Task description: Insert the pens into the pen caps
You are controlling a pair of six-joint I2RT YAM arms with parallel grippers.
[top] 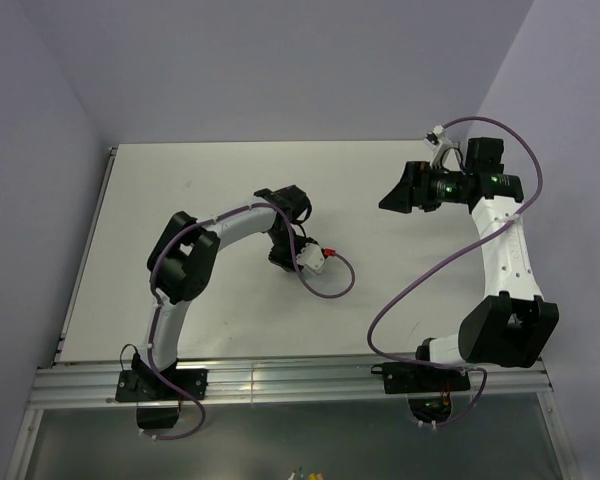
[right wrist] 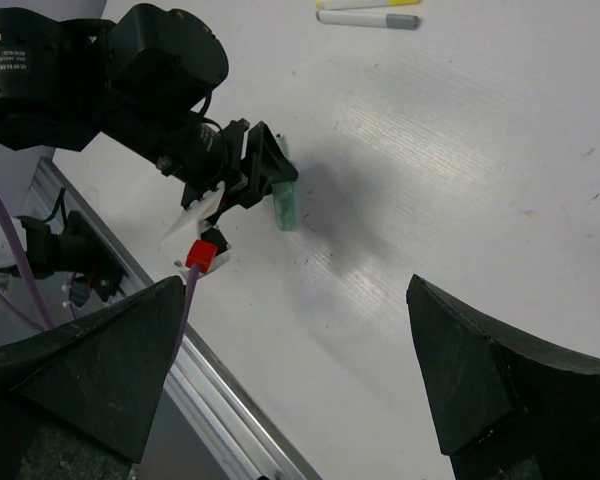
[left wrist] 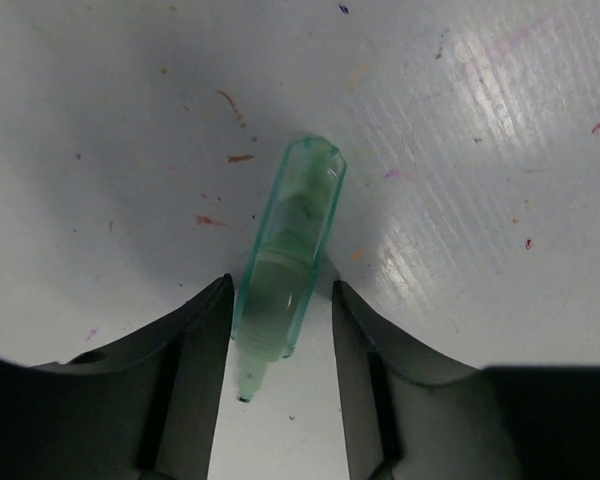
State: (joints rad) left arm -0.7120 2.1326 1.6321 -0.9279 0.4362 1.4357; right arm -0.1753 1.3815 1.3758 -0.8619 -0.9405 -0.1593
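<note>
A translucent green pen (left wrist: 285, 250) lies between the fingers of my left gripper (left wrist: 280, 283), its nib pointing back toward the wrist. The jaws stand partly open around it: the left finger is at its side and a gap shows before the right finger. From the right wrist view the same green pen (right wrist: 285, 205) sticks out of the left gripper (right wrist: 265, 170) down at the table. My right gripper (right wrist: 296, 290) hangs high above the table, wide open and empty. A pale yellow pen (right wrist: 365, 4) and a grey-white pen (right wrist: 370, 19) lie at the far edge of that view. Pen caps are in view on those two.
The metal rail (right wrist: 230, 420) runs along the table's near edge. A purple cable (top: 420, 275) loops from the right arm across the table, and another with a red plug (right wrist: 202, 254) hangs by the left wrist. Walls close the back and sides.
</note>
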